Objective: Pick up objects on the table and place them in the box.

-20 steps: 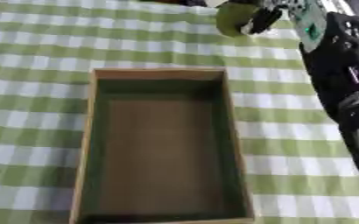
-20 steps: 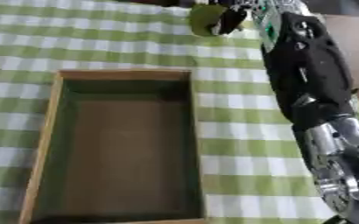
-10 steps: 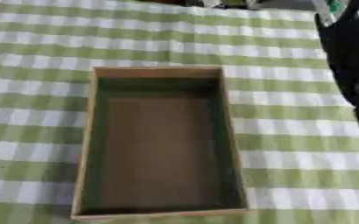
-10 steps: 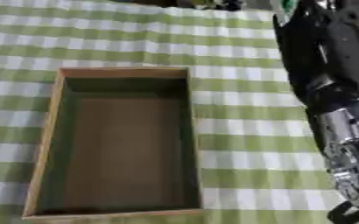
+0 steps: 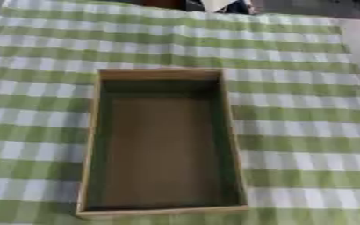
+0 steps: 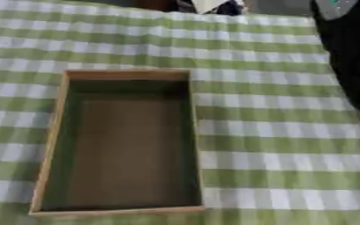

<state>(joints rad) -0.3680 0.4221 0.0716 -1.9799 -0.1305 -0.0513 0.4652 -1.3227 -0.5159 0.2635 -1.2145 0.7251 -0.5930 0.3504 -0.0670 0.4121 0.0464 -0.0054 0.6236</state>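
Your box (image 5: 161, 143) sits empty mid-bench (image 5: 306, 132); only a dark arm (image 6: 352, 57) shows at the right edge. Robot hand unseen, so its state is unknown; next, bring an object over the box.

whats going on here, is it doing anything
Nothing can be seen being handled at this moment. An open wooden box sits on a table covered with a green and white checked cloth, and nothing can be seen inside it. Only a dark stretch of the robot's right arm shows along the right edge of the right eye view; neither hand is in view, and no loose object to pick up can be seen on the cloth.
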